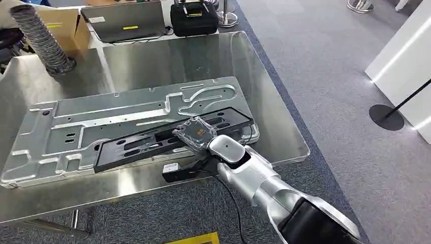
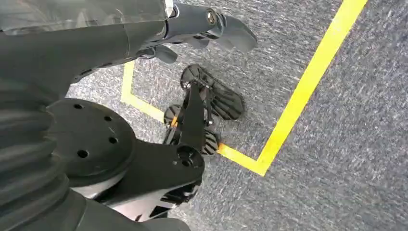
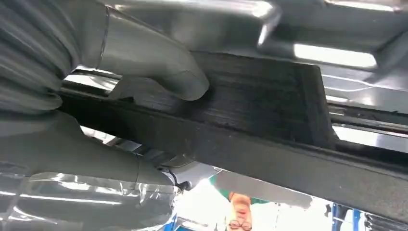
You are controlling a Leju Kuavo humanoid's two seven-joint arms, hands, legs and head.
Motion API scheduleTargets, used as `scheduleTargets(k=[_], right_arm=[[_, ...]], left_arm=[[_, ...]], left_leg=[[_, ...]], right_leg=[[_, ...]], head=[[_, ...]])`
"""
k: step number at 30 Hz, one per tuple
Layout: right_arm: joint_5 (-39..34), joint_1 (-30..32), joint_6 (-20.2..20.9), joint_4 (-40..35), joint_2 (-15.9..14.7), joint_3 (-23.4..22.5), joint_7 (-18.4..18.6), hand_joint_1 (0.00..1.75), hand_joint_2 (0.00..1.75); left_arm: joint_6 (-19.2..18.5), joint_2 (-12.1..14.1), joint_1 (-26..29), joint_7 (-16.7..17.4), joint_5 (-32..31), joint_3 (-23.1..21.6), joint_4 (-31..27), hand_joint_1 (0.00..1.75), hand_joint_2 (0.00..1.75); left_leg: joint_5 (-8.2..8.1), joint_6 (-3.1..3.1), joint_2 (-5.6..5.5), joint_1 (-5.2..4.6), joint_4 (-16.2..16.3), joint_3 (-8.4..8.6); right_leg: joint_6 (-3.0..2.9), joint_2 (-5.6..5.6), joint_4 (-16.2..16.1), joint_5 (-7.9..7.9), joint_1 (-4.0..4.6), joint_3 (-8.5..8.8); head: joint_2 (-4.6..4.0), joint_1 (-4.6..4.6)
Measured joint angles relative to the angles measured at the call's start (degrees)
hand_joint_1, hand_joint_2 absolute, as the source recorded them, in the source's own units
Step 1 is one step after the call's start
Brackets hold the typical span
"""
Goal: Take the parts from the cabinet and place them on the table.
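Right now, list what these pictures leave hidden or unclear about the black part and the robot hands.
- Black part: in the head view the stretch right of its middle is covered by the right robot hand.
- Silver plate: whether the black part has settled on it cannot be told; the right wrist view is too close.
- Right robot hand fingers: over the top of the part, their tips hidden; its thumb is underneath.
- Left robot hand: cut off by the picture's edge.

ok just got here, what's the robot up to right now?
The right hand grips the near long edge of a long black part, right of its middle, thumb underneath as the right wrist view shows. That part lies across a large silver metal plate, which rests on the steel table. The left hand hangs low over grey carpet with a yellow floor line, holding nothing.
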Motion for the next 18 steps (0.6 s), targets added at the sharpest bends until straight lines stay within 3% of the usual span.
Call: scheduleTargets(k=[2, 3, 4, 5, 7, 8, 9, 12, 13, 14, 15, 17, 18], right_arm=[[0.0, 0.2, -0.1, 0.0, -0.4, 0.0, 0.0, 1.75, 1.75], [0.0, 0.4, -0.1, 0.0, -0.6, 0.0, 0.0, 1.75, 1.75], [0.0, 0.5, -0.1, 0.0, -0.8, 0.0, 0.0, 1.75, 1.75], [0.1, 0.6, -0.1, 0.0, -1.0, 0.0, 0.0, 1.75, 1.75], [0.1, 0.4, -0.1, 0.0, -1.2, 0.0, 0.0, 1.75, 1.75], [0.1, 0.2, -0.2, 0.0, -1.2, 0.0, 0.0, 1.75, 1.75], [0.1, 0.2, -0.3, 0.0, -1.2, 0.0, 0.0, 1.75, 1.75], [0.2, 0.2, -0.3, 0.0, -1.4, 0.0, 0.0, 1.75, 1.75], [0.2, 0.2, -0.3, -0.1, -1.4, 0.0, 0.0, 1.75, 1.75], [0.2, 0.1, -0.4, -0.1, -1.4, 0.0, 0.0, 1.75, 1.75], [0.2, 0.0, -0.4, -0.1, -1.4, 0.0, 0.1, 1.75, 1.75], [0.2, 0.2, -0.4, -0.1, -1.4, 0.0, 0.0, 1.75, 1.75], [0.2, 0.4, -0.4, -0.1, -1.4, 0.0, 0.0, 1.75, 1.75]], left_arm=[[0.0, 0.0, 0.0, -0.3, -0.3, -0.1, 0.0, 0.0, 1.75], [0.0, 0.0, 0.0, -0.4, -0.3, -0.2, 0.0, 0.0, 1.75], [0.0, 0.0, 0.0, -0.4, -0.4, -0.3, 0.0, 0.0, 1.75], [0.0, 0.0, 0.0, -0.4, -0.4, -0.4, 0.0, 0.0, 1.75], [0.0, 0.0, -0.1, -0.4, -0.6, -0.5, 0.0, 0.0, 1.75], [0.0, -0.1, -0.1, -0.4, -0.6, -0.7, 0.0, 0.0, 1.75], [0.0, -0.2, -0.2, -0.4, -0.6, -0.8, 0.0, 0.0, 1.75], [0.2, -0.2, -0.1, -0.1, -0.9, -0.9, 0.0, 0.0, 1.75], [0.2, -0.2, -0.2, -0.1, -0.9, -1.0, 0.0, 0.0, 1.75], [0.2, -0.2, -0.2, -0.1, -1.0, -1.1, 0.0, 0.0, 1.75], [0.2, -0.2, -0.2, -0.1, -1.0, -1.2, 0.0, 0.0, 1.75], [0.2, -0.2, -0.2, -0.1, -1.0, -1.3, 0.0, 0.0, 1.75], [0.2, -0.2, -0.1, 0.0, -1.0, -1.3, 0.0, 0.0, 1.75]], left_leg=[[-0.03, 0.06, 0.01, -0.08, 0.0, -0.05], [-0.06, 0.1, 0.0, -0.09, 0.0, -0.05], [-0.06, 0.1, -0.05, -0.09, 0.0, 0.0], [-0.07, 0.09, -0.11, -0.12, 0.0, 0.04], [-0.13, 0.01, -0.17, -0.27, 0.0, 0.21], [-0.16, -0.06, -0.16, -0.24, 0.0, 0.2], [-0.23, -0.4, -0.18, -0.62, 0.1, 0.04], [-0.02, -1.36, -0.1, -0.32, -0.5, 0.21], [-0.18, -1.79, -0.05, -0.66, -0.5, 0.35], [-0.94, -1.96, 0.03, -0.45, 0.4, 0.05], [-2.88, -2.11, 0.01, -0.45, 3.3, -1.19], [-7.08, -2.57, 0.02, -0.33, 12.2, -5.22], [-8.32, -2.76, 0.03, -0.31, 16.2, -7.18]], right_leg=[[0.44, -0.02, 10.3, -4.51, -0.13, -4.82], [0.48, -0.02, 13.5, -5.15, -0.13, -6.42], [0.42, -0.02, 13.6, -4.4, -0.13, -6.61], [0.2, -0.01, 11.1, -2.55, -0.12, -5.5], [-0.68, 0.0, 0.2, 2.85, 0.05, -0.39], [-1.35, 0.0, -4.5, 4.01, 0.36, 1.63], [-1.39, -0.12, -5.1, 3.74, 0.61, 1.96], [-1.84, -0.07, -5.0, 3.78, 0.85, 1.79], [-2.32, -0.12, -6.1, 4.3, 0.22, 2.32], [-2.47, -0.26, -6.7, 4.56, 0.15, 2.71], [-2.77, -0.33, -6.8, 4.62, 0.09, 2.8], [-2.89, -0.33, -6.7, 4.53, 0.2, 2.8], [-2.93, -0.33, -6.7, 4.51, 0.26, 2.77]], head=[[-0.02, -0.02], [-0.02, -0.02], [-0.02, -0.02], [-0.02, 0.0], [-0.02, -0.02], [-0.02, 0.0], [0.0, -0.15], [-0.02, 0.04], [0.0, -0.11], [-0.02, -0.02], [-0.02, -0.18], [-0.02, -0.15], [-0.02, -0.15]])
